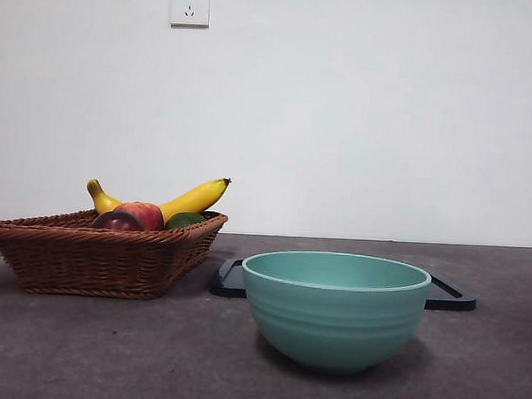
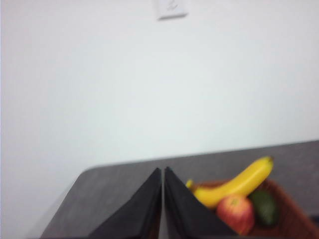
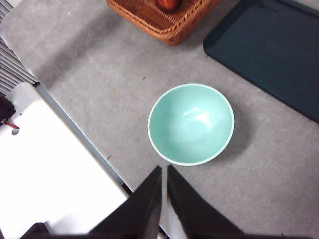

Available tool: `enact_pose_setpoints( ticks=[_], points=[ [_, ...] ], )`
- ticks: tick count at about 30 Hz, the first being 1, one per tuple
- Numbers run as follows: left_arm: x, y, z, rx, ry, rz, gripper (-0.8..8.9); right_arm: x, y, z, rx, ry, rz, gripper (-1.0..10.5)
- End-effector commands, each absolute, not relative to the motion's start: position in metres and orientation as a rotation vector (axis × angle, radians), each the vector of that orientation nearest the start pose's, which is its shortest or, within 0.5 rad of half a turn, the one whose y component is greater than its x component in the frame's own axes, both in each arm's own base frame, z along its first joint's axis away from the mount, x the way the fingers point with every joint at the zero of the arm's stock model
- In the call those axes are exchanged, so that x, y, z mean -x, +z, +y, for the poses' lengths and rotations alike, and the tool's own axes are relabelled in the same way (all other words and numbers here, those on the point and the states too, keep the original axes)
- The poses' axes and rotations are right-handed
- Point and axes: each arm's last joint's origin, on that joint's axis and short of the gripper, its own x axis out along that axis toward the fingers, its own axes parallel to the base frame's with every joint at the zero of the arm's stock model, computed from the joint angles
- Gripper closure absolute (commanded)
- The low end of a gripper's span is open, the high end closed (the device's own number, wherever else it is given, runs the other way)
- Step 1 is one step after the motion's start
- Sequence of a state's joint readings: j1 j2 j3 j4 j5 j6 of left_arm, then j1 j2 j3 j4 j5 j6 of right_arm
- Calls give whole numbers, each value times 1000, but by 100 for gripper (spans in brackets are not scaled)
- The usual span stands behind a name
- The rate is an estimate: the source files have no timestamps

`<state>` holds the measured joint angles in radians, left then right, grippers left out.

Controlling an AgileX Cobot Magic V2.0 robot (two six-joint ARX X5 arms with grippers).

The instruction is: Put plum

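Note:
The plum [image 1: 115, 221] is dark maroon and lies at the front of a brown wicker basket [image 1: 96, 258] on the table's left. It sits beside a red-and-yellow fruit [image 1: 144, 214], a banana [image 1: 191, 199] and a dark green fruit [image 1: 186, 220]. My left gripper [image 2: 163, 172] is shut and empty, high above the table beside the basket [image 2: 289, 209]. The plum is hidden in the left wrist view. My right gripper [image 3: 164, 170] is shut and empty, high above an empty teal bowl [image 3: 191, 123]. Neither gripper shows in the front view.
The teal bowl [image 1: 334, 308] stands at the front centre of the grey table. A flat black tray [image 1: 452, 296] lies behind it and shows in the right wrist view [image 3: 269, 50]. A dark red fruit [image 3: 168, 4] shows in the basket [image 3: 164, 22].

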<state>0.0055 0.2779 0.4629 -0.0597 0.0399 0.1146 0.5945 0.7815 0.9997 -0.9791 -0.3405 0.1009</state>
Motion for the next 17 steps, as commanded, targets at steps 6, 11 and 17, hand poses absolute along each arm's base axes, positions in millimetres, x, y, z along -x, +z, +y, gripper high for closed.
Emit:
enact_pose_setpoints(
  ticks=[6,11,17],
  points=[
    [-91,220,3,-143,30,-55,807,-101,340,81,20,859,802,939],
    [-93,191,3,-139,27,-9,807,-101,340,81,20,860,802,939],
    [-95,172,3,-138,25,28,807,-101,340,81,20,860,803,939]
  ],
)
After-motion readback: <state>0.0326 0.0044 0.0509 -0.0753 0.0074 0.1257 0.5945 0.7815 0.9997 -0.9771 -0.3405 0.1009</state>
